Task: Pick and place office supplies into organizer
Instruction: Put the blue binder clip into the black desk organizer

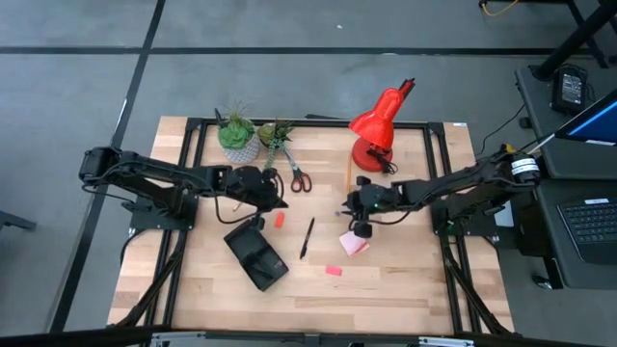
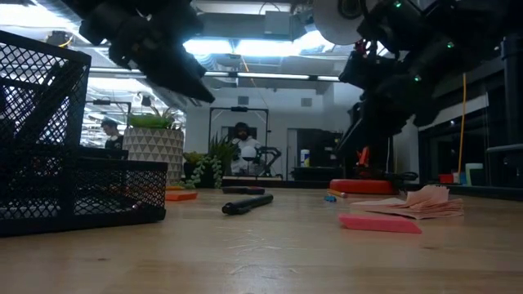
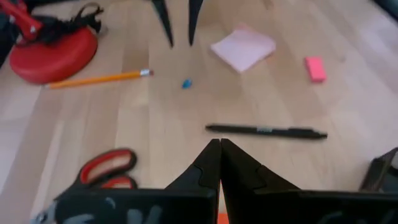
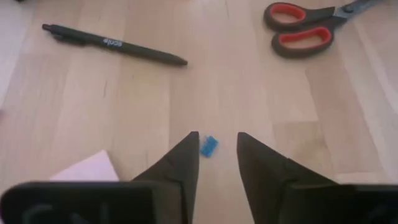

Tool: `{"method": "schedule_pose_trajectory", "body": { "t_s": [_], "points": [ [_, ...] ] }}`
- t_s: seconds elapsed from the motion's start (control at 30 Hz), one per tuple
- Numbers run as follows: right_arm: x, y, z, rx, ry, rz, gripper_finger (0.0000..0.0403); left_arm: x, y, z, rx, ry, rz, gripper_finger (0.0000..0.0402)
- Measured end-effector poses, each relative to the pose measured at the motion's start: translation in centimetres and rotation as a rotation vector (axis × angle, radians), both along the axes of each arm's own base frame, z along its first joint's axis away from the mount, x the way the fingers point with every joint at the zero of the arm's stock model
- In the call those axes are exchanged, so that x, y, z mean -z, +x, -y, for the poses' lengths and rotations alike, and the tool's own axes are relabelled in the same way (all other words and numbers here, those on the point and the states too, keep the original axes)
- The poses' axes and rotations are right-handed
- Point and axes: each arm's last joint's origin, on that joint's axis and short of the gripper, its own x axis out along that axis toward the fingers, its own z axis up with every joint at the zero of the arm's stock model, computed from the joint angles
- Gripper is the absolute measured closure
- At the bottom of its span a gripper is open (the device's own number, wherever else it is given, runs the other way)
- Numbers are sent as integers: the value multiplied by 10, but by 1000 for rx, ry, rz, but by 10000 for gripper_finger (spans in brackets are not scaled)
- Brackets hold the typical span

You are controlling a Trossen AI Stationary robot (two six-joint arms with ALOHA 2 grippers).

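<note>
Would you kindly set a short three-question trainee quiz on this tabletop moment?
1. True or false: the left gripper is shut.
2. Which item lies between the right gripper fingertips: A) small blue piece, B) black pen, C) red-handled scissors?
3. Fill in: the orange pencil lies beside the red desk lamp's ____.

Key: 1 true; 2 A; 3 base.

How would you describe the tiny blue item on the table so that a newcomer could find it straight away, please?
Start at the red desk lamp at the table's far edge and come toward the right gripper in front of it. Between its open fingertips lies the small blue piece, the only blue thing and far smaller than the pen or scissors.
</note>
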Motion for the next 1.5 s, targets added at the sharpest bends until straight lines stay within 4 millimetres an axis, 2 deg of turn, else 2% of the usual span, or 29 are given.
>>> {"method": "schedule_pose_trajectory", "body": {
  "t_s": [0.23,0.47,0.6,0.73,0.87,1.07,1.33,1.5],
  "points": [
    [0,-1,-1,-12,18,-8,260,-3,2,0,2,-1,42,399],
    [0,0,-3,45,91,3,258,-6,4,0,-2,-1,71,400],
    [1,3,-11,54,133,31,258,-6,4,0,-2,0,71,399],
    [9,6,-24,37,100,32,258,-6,4,0,-2,0,70,400],
    [16,8,-31,102,-14,38,258,-6,4,0,-1,1,70,399],
    [22,11,-37,144,-22,63,258,-5,4,0,1,0,68,399],
    [45,14,-39,174,-14,-1,258,-5,4,0,2,-1,68,400],
    [54,17,-37,222,-79,13,258,-5,4,1,3,-2,68,400]
  ]
}}
